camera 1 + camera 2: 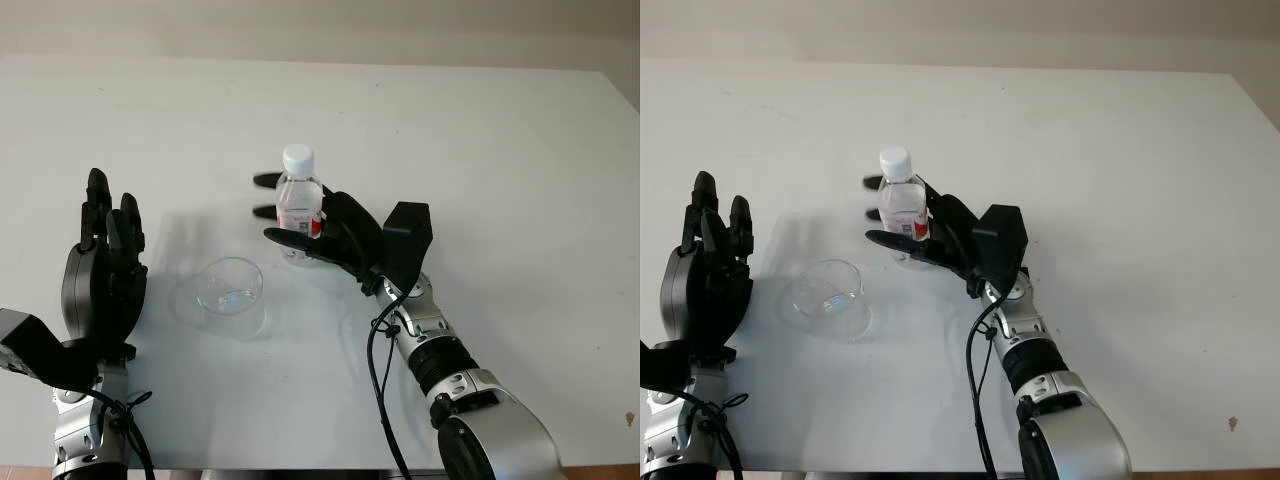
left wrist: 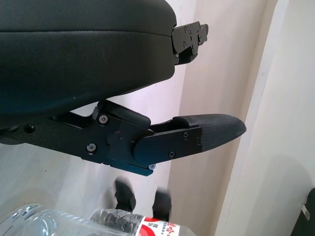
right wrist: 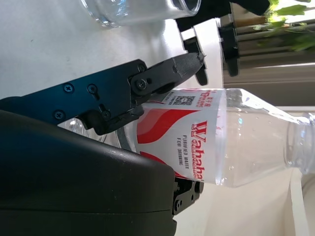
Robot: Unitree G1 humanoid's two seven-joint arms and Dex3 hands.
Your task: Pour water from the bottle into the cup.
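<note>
water bottle [image 1: 299, 203]: small, see-through, white cap on, red and white label, stands up straight near the middle of my table | my right hand [image 1: 335, 235] is open around its lower part | cup [image 1: 231, 291]: clear plastic, stands upright, open top, nearer to me and to the bottle's left, apart from it

Right hand [image 1: 902, 232] open around the bottle [image 1: 902, 204], fingers either side of the red label. Bottle upright on the white tabletop [image 1: 1120, 180], white cap on. Clear cup [image 1: 826, 297] upright, just left and nearer of the bottle, not touching. Left hand [image 1: 706, 280] open, near the tabletop's left edge, beside the cup.
</note>
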